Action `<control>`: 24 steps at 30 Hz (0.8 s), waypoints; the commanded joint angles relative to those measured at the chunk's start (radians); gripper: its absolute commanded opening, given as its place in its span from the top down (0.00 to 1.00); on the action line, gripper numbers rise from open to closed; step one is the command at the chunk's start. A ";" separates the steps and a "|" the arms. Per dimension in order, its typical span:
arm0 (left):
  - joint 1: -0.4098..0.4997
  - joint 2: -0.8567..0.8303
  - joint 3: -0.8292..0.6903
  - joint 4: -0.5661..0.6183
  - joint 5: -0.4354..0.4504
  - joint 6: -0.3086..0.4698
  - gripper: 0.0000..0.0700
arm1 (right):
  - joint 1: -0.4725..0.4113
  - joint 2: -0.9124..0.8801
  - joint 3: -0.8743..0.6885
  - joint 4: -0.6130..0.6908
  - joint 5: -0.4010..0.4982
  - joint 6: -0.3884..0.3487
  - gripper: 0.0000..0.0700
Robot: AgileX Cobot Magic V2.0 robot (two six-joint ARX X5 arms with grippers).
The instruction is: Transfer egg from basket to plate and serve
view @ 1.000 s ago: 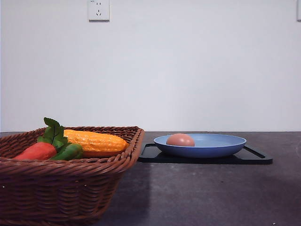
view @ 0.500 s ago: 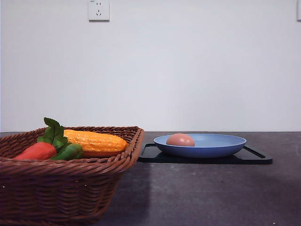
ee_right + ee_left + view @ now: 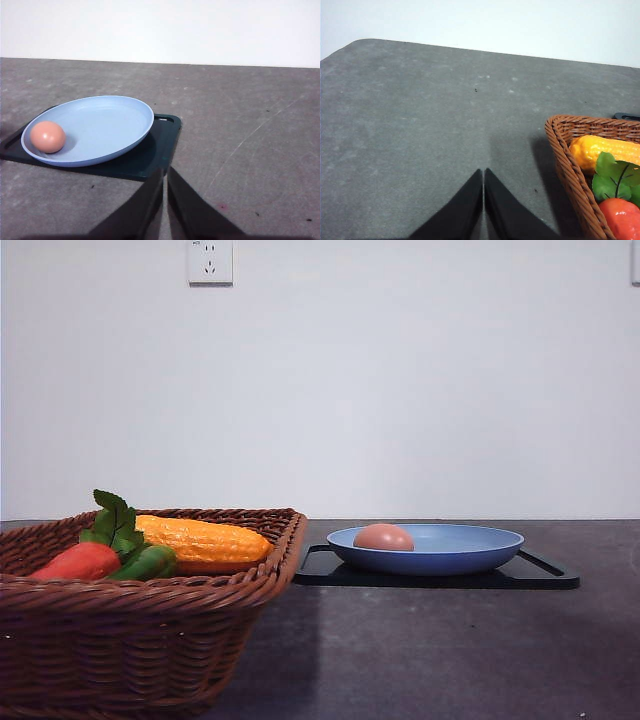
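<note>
Nothing moved since earlier; egg rests in plate; both jaws closed, empty.

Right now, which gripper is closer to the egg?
Right. The right gripper hangs shut just short of the tray's near edge, with the egg on the plate. The left gripper hangs shut beside the basket, farther off.

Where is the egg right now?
In the front view the egg lies in the blue plate, at the plate's left side, on the black tray, right of the basket.
</note>
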 commanded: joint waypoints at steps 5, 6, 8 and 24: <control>0.002 -0.002 -0.026 -0.008 0.006 -0.006 1.00 | 0.002 -0.002 -0.007 0.011 0.002 0.010 1.00; 0.002 -0.002 -0.026 -0.008 0.006 -0.006 1.00 | 0.002 -0.002 -0.007 0.011 0.002 0.010 1.00; 0.002 -0.002 -0.026 -0.008 0.006 -0.006 1.00 | 0.002 -0.002 -0.007 0.011 0.002 0.010 1.00; 0.002 -0.002 -0.026 -0.008 0.006 -0.006 1.00 | 0.002 -0.002 -0.007 0.011 0.002 0.010 1.00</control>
